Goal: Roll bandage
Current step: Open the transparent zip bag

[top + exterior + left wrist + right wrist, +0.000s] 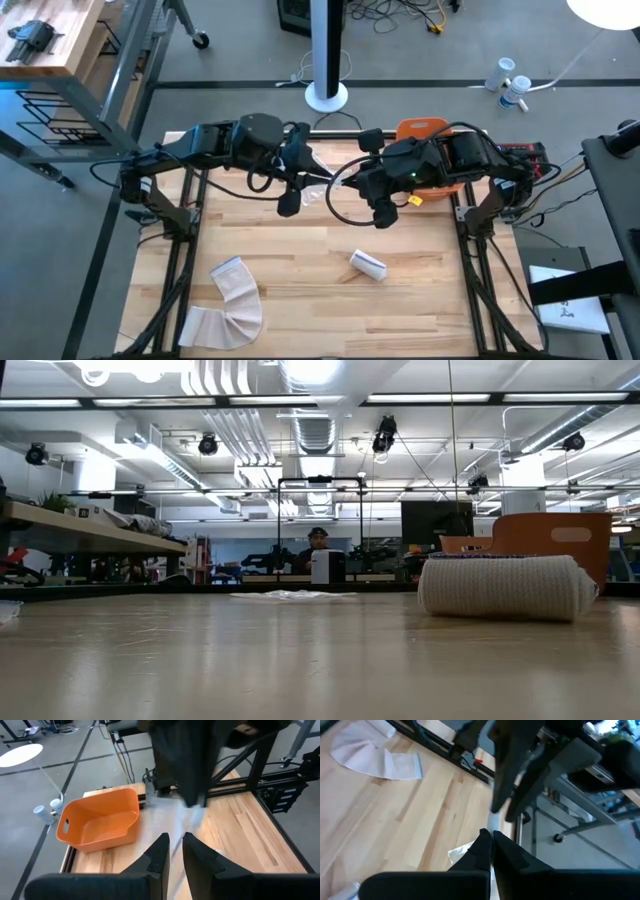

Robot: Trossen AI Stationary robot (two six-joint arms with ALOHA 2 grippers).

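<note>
At the near edge of the table (330, 300) an unrolled bandage strip (232, 300) lies curved at the left corner, flat on the wood. Further in, right of centre, a rolled bandage (368, 265) lies on its side, apart from both arms; the low view shows it as a tight white cylinder (505, 588) resting on the tabletop. Beyond it, toward the far edge, a thin see-through piece of plastic wrapping hangs between the two arms above the table. The left gripper (290, 200) reaches in from the left with its fingers (160, 851) nearly together, and the wrapping runs through the narrow gap between them, so they seem pinched on it, though the wrapping is blurred there. The right gripper (383, 215) comes in from the right, just beside the left one, its fingers pressed together (490, 842) with a corner of the wrapping (460, 854) showing at the tips; whether they clamp it I cannot tell. Behind the right arm an orange bin (425, 130) sits at the far right edge of the table.
</note>
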